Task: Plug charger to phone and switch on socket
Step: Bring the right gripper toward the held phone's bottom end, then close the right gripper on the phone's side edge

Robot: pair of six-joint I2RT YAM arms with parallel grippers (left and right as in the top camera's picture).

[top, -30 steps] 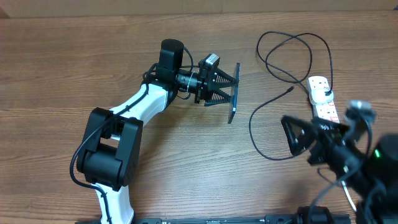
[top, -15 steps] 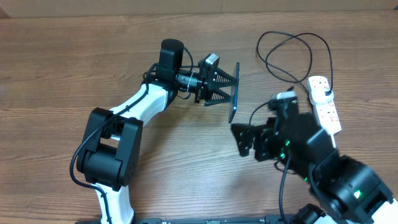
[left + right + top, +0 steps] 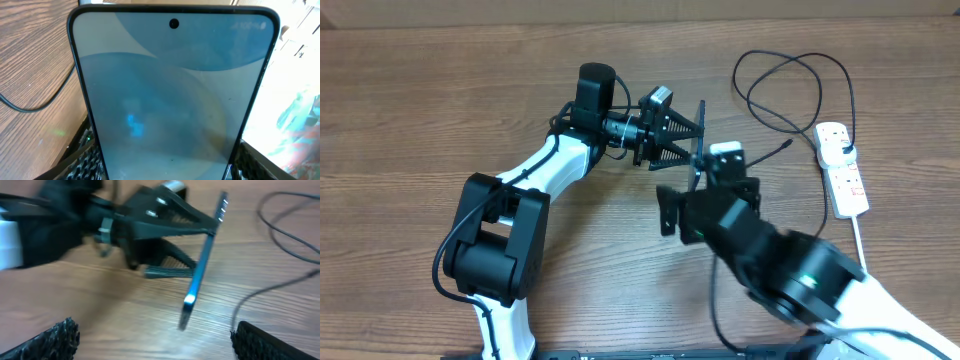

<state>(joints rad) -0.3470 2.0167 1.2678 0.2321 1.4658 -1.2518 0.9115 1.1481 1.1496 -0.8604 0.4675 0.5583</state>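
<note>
Covering the charger's middle, the right gripper blurs.

The right hand has swung leftward across the counter, from in front of the power strip to just beside the phone. It now covers part of the black cable.

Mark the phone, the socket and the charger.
phone (image 3: 172,100): left wrist view, middle of the screen.
socket (image 3: 846,182): overhead view, middle of the white body.
charger (image 3: 782,147): overhead view, black cable near its free tip.
</note>
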